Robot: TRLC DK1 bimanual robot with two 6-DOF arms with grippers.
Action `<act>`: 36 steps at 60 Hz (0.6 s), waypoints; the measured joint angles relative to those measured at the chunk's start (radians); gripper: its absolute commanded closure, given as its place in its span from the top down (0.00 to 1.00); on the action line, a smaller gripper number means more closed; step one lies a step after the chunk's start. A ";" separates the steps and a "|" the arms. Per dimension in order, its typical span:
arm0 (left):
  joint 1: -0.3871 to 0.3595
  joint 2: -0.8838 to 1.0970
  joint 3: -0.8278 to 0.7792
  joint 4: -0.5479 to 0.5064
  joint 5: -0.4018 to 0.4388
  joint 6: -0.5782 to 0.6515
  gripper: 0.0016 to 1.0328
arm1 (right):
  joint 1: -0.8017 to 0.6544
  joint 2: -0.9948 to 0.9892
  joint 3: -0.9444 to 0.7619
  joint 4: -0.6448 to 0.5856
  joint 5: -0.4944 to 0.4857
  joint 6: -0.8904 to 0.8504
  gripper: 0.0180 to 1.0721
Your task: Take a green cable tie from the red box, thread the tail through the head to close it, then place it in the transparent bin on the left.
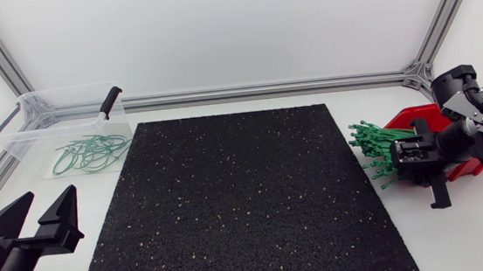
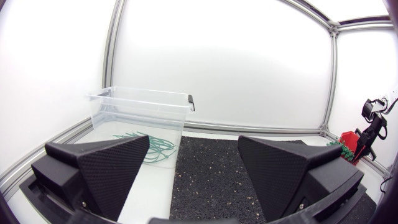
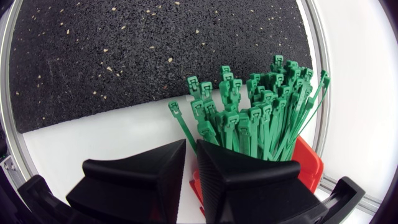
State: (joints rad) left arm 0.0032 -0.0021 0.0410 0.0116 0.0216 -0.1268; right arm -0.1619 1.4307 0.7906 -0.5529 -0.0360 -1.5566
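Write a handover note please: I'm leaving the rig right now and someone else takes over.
Left gripper: open, empty, beside the black mat, on the transparent bin side.
Right gripper: slightly open, empty, at the red box, with the green cable ties just ahead of it.
Done: several closed ties lie in the bin.
Left: grasp one tie, thread tail through head, place it in the bin.

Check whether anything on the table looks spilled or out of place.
Only slightly: the green cable ties fan out of the red box toward the mat, one leaning apart. Nothing looks spilled or damaged.
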 measured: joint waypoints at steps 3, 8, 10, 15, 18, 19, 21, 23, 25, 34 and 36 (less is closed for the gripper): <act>0.000 0.000 0.000 0.000 0.000 0.000 0.96 | 0.003 0.000 -0.002 0.001 0.001 0.000 0.19; 0.000 0.000 0.000 0.000 0.000 0.000 0.96 | 0.006 -0.005 -0.009 0.004 0.008 0.000 0.19; 0.000 0.000 0.000 0.000 0.000 0.000 0.96 | 0.008 -0.006 -0.012 0.006 0.011 0.000 0.19; 0.000 0.000 0.000 0.000 0.000 0.000 0.96 | 0.010 -0.008 -0.020 0.017 0.019 0.000 0.20; 0.000 0.000 0.000 0.000 0.000 0.000 0.96 | 0.010 -0.008 -0.023 0.023 0.020 0.000 0.20; 0.000 0.000 0.000 0.000 0.000 0.000 0.96 | 0.010 -0.008 -0.024 0.025 0.021 0.000 0.20; 0.000 0.000 0.000 0.000 0.000 0.000 0.96 | 0.010 -0.010 -0.026 0.030 0.024 0.000 0.20; 0.000 0.000 0.000 0.000 0.000 0.000 0.96 | 0.010 -0.012 -0.029 0.034 0.031 0.000 0.23; 0.000 0.000 0.000 0.000 0.000 0.000 0.96 | 0.011 -0.015 -0.031 0.038 0.039 0.000 0.27; 0.000 0.000 0.000 0.000 0.000 0.000 0.96 | 0.023 -0.039 -0.047 0.048 0.057 0.000 0.38; 0.000 0.000 0.000 0.000 0.000 0.000 0.96 | 0.024 -0.045 -0.048 0.048 0.060 0.000 0.39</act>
State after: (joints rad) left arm 0.0032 -0.0021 0.0410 0.0116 0.0212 -0.1268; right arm -0.1375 1.3853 0.7429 -0.5049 0.0238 -1.5570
